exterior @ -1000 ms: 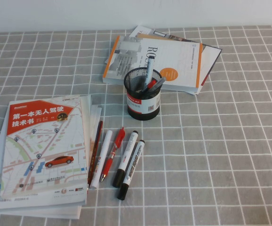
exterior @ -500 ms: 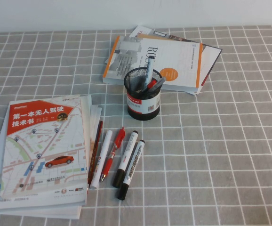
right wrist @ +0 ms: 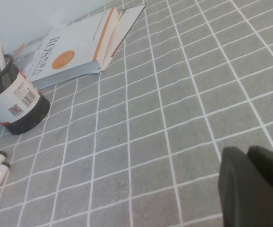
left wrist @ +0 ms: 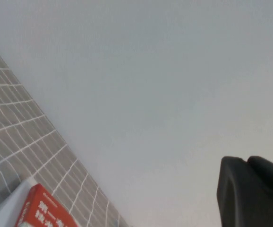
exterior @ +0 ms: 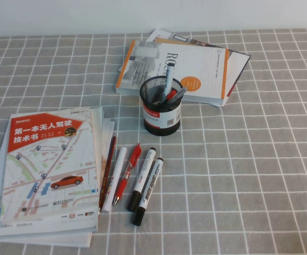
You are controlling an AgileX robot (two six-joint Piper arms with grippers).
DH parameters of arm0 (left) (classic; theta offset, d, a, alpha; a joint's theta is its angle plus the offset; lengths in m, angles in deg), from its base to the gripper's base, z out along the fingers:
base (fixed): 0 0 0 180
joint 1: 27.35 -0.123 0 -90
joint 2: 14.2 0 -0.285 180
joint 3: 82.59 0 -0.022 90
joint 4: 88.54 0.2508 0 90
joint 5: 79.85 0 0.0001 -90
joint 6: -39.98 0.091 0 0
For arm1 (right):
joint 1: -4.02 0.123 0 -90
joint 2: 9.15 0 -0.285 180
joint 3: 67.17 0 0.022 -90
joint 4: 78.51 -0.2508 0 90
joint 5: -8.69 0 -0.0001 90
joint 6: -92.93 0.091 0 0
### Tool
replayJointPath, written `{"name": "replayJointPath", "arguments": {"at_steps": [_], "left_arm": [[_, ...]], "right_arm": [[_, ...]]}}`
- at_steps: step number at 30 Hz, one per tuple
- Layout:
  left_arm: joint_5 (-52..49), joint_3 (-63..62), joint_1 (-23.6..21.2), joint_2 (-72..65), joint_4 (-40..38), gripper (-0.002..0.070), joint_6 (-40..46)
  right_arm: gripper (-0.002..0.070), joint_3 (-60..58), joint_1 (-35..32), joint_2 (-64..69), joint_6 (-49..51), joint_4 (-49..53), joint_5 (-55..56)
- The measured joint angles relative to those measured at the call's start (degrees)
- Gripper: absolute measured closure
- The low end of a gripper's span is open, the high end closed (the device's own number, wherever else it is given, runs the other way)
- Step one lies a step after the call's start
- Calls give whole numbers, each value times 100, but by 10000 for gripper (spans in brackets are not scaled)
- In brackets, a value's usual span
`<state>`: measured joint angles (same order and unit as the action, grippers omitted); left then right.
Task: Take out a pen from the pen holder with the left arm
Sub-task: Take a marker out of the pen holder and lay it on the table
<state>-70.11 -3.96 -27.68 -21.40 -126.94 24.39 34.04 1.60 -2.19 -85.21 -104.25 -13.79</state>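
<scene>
zero progress: left gripper (left wrist: 247, 163), clenched by table's (exterior: 259, 159) near-left corner, must open over holder (exterior: 161, 109); right gripper (right wrist: 247, 153), near-right corner, state unclear.

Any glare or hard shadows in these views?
High view: even light, only soft shadows under the pen holder, no glare. Left wrist view: mostly blank wall, left end effector a dark silhouette facing it. Right wrist view: evenly lit, right end effector dark above bare tablecloth.
</scene>
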Motion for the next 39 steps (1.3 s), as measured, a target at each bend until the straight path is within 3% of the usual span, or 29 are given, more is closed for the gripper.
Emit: {"name": "replayJointPath", "arguments": {"at_steps": [8,15,20,24,31,35,39], "left_arm": [[-1891,-92,0,-94,288,678,431],[-3468,-1917,0,-1500,504,678,3084],[-3639,-2870,0,-2943,454,678,3852],[-3819,-3499,0,-4061,-371,678,4560],[-4953,-4663,28,-6076,-2823,678,7765],[-4963,-5276,348,-6902,-3291,678,9042],[-4835,-5713,979,-7658,-3376,678,9849]], "right_arm": [[689,0,0,0,0,0,0],[688,0,0,0,0,0,0],[689,0,0,0,0,0,0],[689,0,0,0,0,0,0],[688,0,0,0,0,0,0],[689,0,0,0,0,0,0],[689,0,0,0,0,0,0]]}}
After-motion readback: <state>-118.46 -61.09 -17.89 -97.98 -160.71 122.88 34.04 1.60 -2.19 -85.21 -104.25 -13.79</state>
